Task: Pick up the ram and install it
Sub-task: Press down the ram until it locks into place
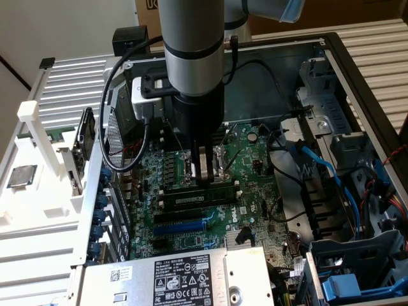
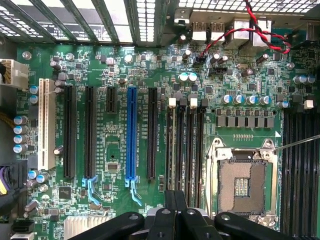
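In the exterior view, the arm (image 1: 191, 38) reaches down into an open computer case (image 1: 344, 70) that lies on its side. The gripper (image 1: 204, 171) hangs over the green motherboard (image 1: 255, 159), its fingers (image 1: 204, 162) pressed together, with nothing between them. Their tips stand right at the ram (image 1: 197, 193), a dark stick that lies in one of the memory slots, just below the fingers in this view; whether they touch it I cannot tell. Beside it, nearer the camera, run more long black slots and a blue slot (image 1: 182, 227). A black cable (image 1: 111, 127) loops from the wrist down along the case's left wall. At the exterior view's right, blue cables (image 1: 325, 172) cross the drive bays. At the bottom sits a grey box with a white label (image 1: 182, 280). Outside the case, at the exterior view's left, a square silver chip (image 1: 21, 176) rests on a white rack (image 1: 38, 210).

In the wrist view, the closed fingers (image 2: 175, 210) point at the motherboard (image 2: 120, 70) from above. Next to them are the four narrow memory slots (image 2: 185, 145), with white latches at their far ends. The empty processor socket (image 2: 243, 182) lies on one side of these slots, the blue slot (image 2: 131, 135) and black expansion slots (image 2: 90, 132) on the other. A white slot (image 2: 46, 125) stands beyond those. Red and black twisted wires (image 2: 250, 32) run near the rear ports.
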Robot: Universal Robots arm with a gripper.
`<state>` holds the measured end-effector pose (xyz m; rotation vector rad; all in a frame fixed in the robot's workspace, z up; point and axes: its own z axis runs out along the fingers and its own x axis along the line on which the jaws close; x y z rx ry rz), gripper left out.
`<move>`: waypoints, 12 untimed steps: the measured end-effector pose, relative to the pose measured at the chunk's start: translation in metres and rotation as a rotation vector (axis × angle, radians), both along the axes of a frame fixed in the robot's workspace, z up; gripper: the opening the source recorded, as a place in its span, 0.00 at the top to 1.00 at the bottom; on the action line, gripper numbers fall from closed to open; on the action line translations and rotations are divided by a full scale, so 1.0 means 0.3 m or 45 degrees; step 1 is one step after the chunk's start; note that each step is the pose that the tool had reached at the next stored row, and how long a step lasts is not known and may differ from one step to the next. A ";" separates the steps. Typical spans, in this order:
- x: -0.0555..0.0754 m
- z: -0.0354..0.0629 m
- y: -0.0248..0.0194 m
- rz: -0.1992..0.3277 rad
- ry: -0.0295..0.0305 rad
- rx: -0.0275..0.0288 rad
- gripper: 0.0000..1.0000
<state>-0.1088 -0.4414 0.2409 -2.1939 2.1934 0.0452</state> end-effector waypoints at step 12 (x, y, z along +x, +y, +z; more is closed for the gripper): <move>-0.006 -0.020 0.012 0.000 0.0002 -0.0005 0.89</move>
